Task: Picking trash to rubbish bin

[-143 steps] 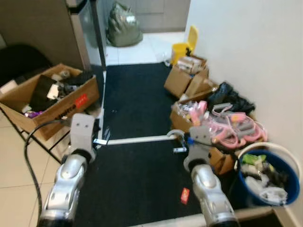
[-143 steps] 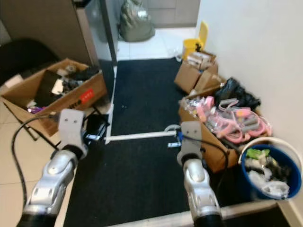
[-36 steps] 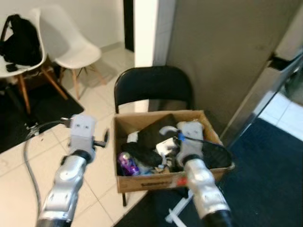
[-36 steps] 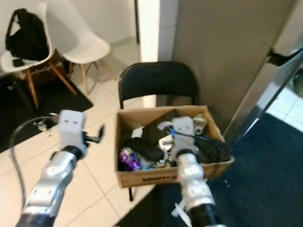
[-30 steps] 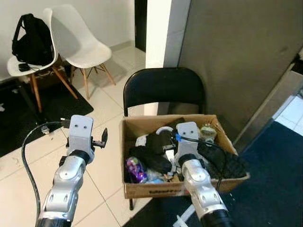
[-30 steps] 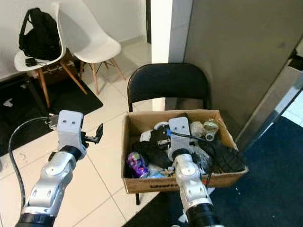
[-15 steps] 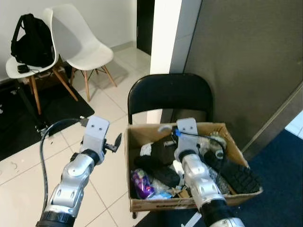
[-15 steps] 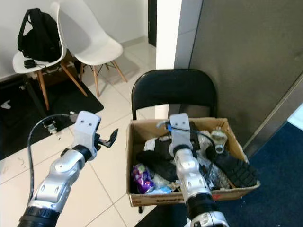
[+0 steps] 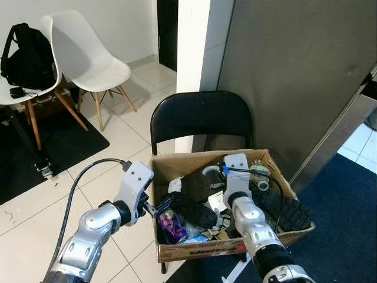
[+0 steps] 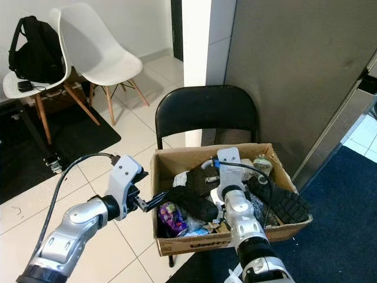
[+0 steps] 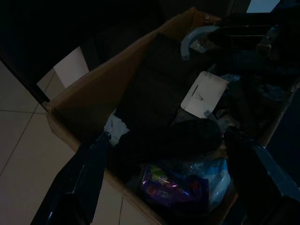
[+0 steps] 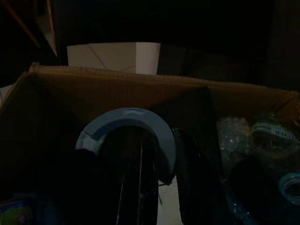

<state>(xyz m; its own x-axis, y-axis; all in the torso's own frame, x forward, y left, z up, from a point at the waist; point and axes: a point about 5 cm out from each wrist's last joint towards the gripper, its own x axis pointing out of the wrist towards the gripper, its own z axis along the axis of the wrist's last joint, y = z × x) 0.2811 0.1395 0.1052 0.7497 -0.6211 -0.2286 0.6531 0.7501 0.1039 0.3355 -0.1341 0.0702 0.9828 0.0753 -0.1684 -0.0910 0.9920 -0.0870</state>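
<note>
A cardboard box (image 9: 194,250) full of trash rests on a black folding chair (image 9: 200,115). Inside lie a purple wrapper (image 9: 168,224), a clear bottle (image 9: 257,172), a white card (image 11: 204,93) and dark items. My left gripper (image 9: 162,207) is open at the box's left rim, its fingers (image 11: 89,178) spread wide above the purple wrapper (image 11: 168,187). My right gripper (image 9: 212,177) hovers over the middle of the box, shut on a curved pale-blue piece (image 12: 129,129) that arcs across its fingertips.
A white chair (image 9: 88,53) and another with a black backpack (image 9: 23,56) stand at the far left on pale tiles. A dark panel (image 9: 283,71) rises behind the box. Dark blue carpet (image 9: 347,200) lies to the right.
My left gripper has swung right and down from beside the box to its left rim. My right gripper has moved over the box with the curved piece. The camera has turned from the hallway to the box on the chair.
</note>
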